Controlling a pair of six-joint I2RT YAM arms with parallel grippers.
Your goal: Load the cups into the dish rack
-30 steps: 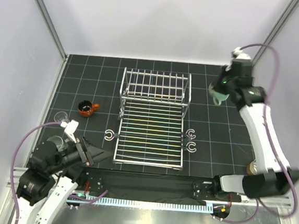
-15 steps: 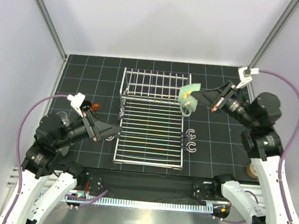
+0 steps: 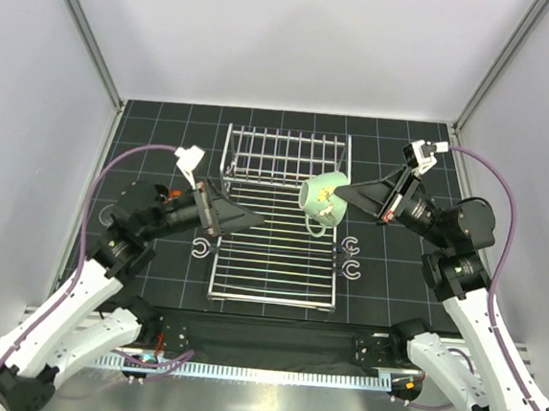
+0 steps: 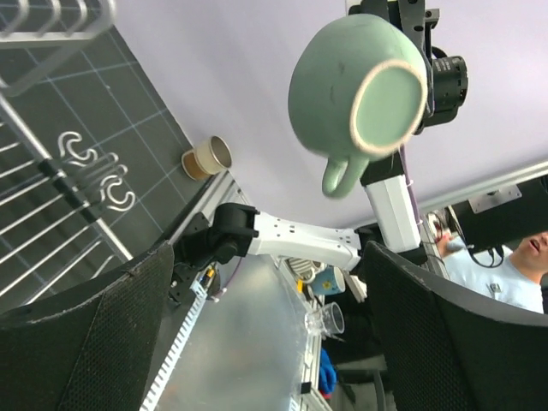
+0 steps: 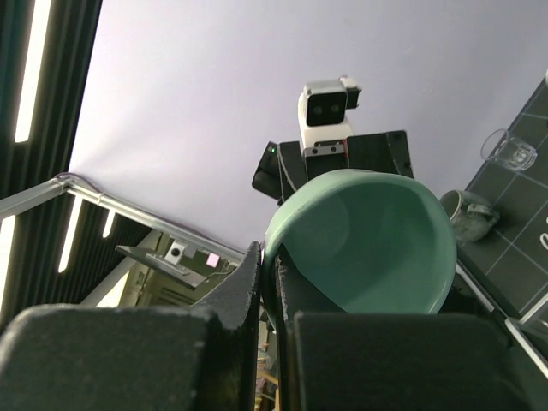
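The right gripper (image 3: 345, 194) was clamped on the rim of the mint-green mug (image 3: 321, 198), holding it in the air over the right side of the dish rack (image 3: 269, 263) — tipped sideways, base facing left. The left gripper (image 3: 250, 220) hovered over the rack's left edge, its fingers (image 3: 231, 211) wide apart and aimed at the mug, not touching it. The orange-brown mug (image 3: 164, 193) sat on the table (image 3: 394, 264) left of the rack, mostly hidden by the left arm (image 3: 117, 249).
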